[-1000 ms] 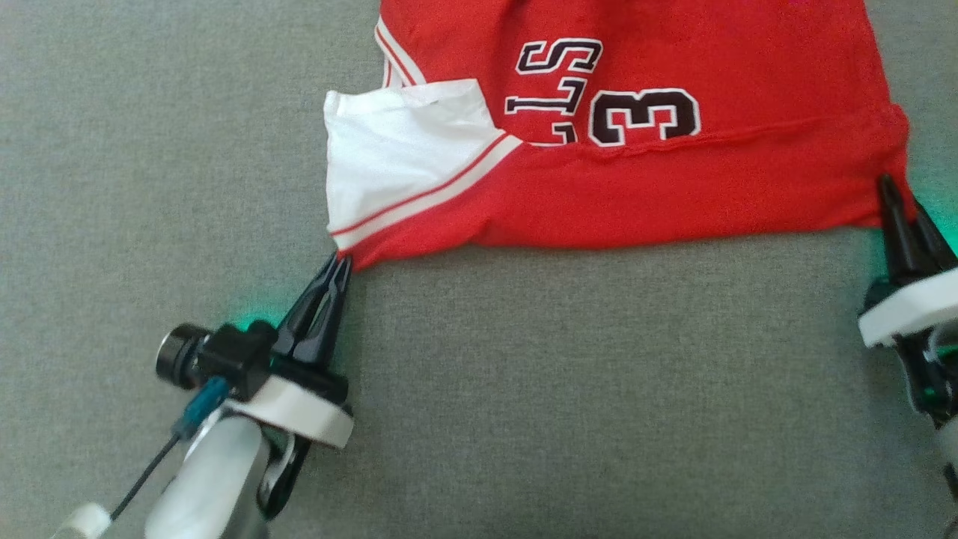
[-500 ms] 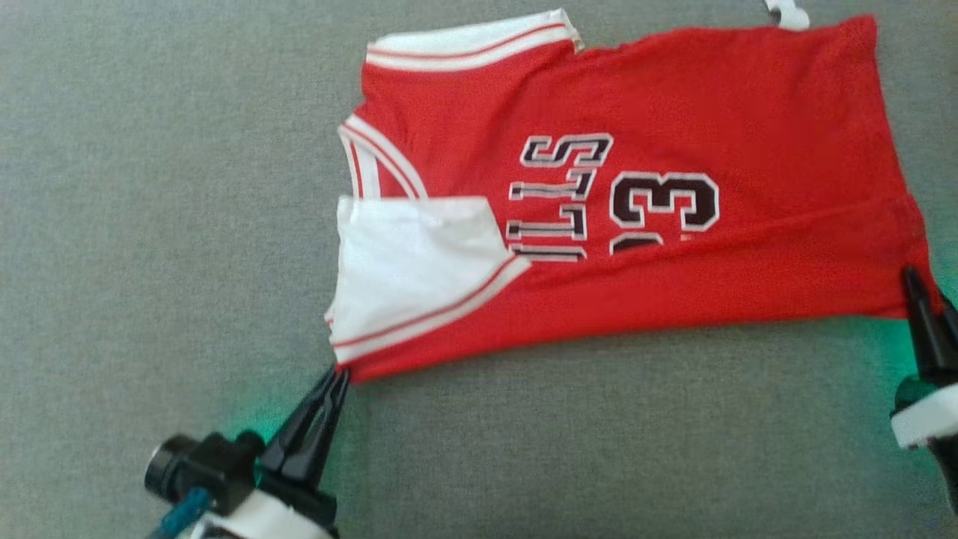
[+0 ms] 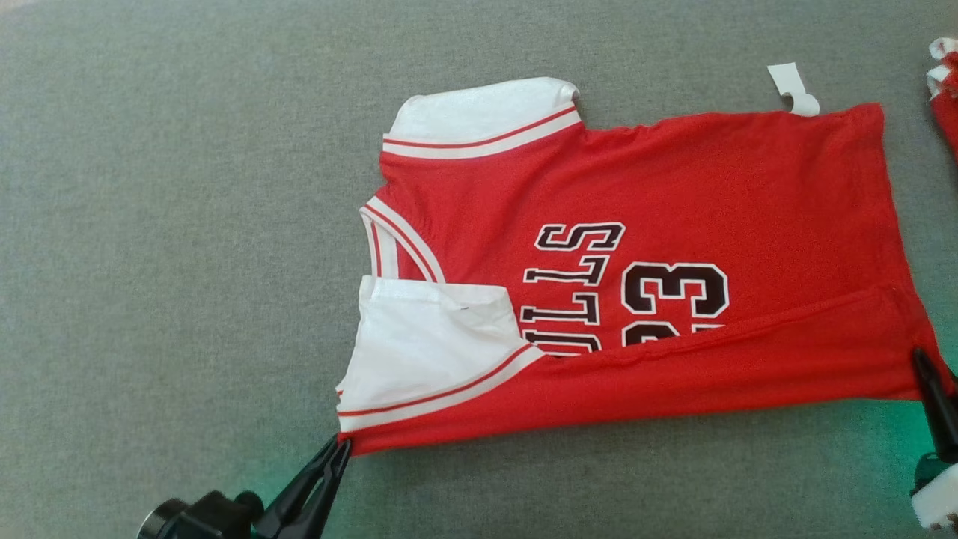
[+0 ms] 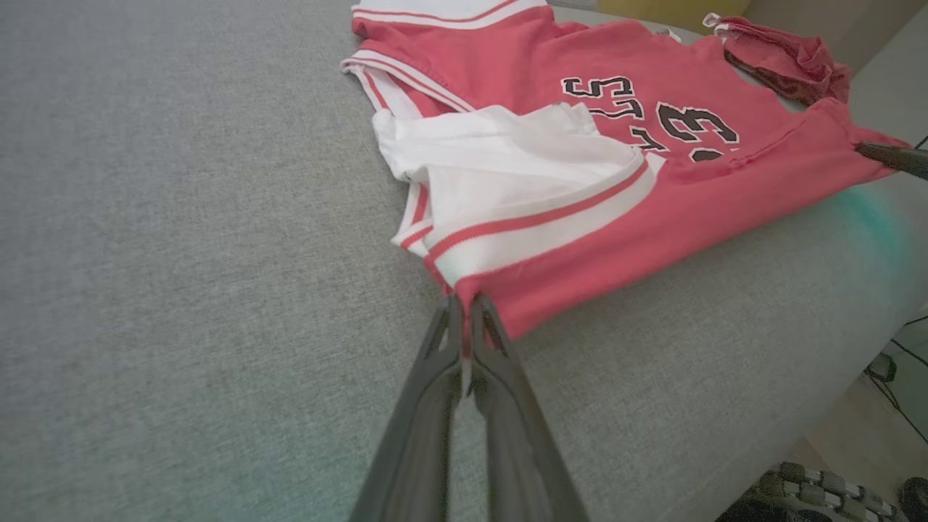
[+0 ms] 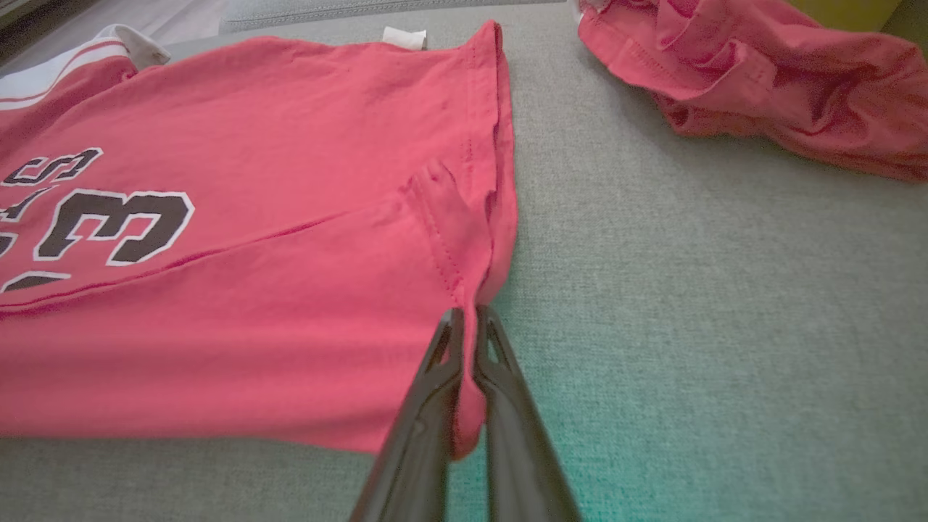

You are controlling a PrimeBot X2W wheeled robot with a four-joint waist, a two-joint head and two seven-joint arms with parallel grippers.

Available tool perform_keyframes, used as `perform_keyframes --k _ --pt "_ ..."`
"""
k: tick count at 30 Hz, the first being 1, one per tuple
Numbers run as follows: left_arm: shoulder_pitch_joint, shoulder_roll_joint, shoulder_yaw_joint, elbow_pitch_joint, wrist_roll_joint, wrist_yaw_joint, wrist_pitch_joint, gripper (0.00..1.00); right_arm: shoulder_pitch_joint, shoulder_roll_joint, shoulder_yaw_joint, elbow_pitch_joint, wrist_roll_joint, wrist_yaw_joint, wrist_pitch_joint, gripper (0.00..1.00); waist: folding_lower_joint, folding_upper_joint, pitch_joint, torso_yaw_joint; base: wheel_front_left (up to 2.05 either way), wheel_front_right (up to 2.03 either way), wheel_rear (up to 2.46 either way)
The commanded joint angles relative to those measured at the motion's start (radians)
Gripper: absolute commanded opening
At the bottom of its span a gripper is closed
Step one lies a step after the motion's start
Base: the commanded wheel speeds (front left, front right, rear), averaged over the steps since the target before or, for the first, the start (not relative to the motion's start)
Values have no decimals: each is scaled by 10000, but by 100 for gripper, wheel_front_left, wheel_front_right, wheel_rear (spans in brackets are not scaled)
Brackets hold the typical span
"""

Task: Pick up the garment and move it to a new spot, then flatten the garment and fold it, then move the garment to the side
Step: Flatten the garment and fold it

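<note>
L gripper (image 3: 338, 451) & R gripper (image 3: 922, 363) each pinched closed on a near corner of jersey (image 3: 673, 180), prob. so the folded flap lies straight.

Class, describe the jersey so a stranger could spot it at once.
On the grey surface lie two red garments. The jersey is the flat middle one. Unlike the crumpled garment at the right, it shows black letters and 23.
</note>
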Motion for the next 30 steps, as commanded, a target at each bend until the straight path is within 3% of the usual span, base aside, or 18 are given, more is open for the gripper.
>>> perform_keyframes --k 1,5,6,7,8,9,18,24,27,30 --pt "-37 296 330 -332 -97 85 50 0 126 -380 -100 -257 -50 -7 45 0 1 0 -81 -18 0 0 0" --pt "-26 290 243 -322 -167 68 174 0 169 -184 -107 -242 129 -7 196 0 1 0 -234 30 0 0 0" --pt "-72 268 206 -268 -169 56 197 0 179 -159 -111 -210 137 -7 225 28 1 0 -264 48 0 0 0" --pt "-120 231 180 -205 -196 45 217 27 170 -111 -136 -182 176 -7 258 87 1 0 -288 59 0 0 0" --pt "-171 208 159 -148 -209 37 241 80 145 -68 -203 -165 187 -7 257 100 1 0 -311 70 0 0 0" --pt "-262 164 180 -124 -208 71 227 100 120 -44 -276 -168 164 -7 234 100 1 0 -328 84 0 0 0" --pt "-1804 427 168 -953 -254 -258 958 100 -150 58 -812 -660 -228 -7 -21 100 1 0 -106 146 0 0 0" --pt "-4953 1156 399 -1582 -711 -594 2432 100 -775 289 -837 -1228 -740 -7 122 100 1 0 631 15 0 0 0" --pt "-6732 1476 312 -1009 -1394 -669 3211 100 -1243 427 -754 -1489 -987 -7 271 100 1 0 1102 -197 0 0 0" --pt "-8847 1808 -480 -50 -2563 -688 4249 100 -1718 526 -664 -1719 -1175 -7 321 100 1 0 1663 -472 0 0 0"
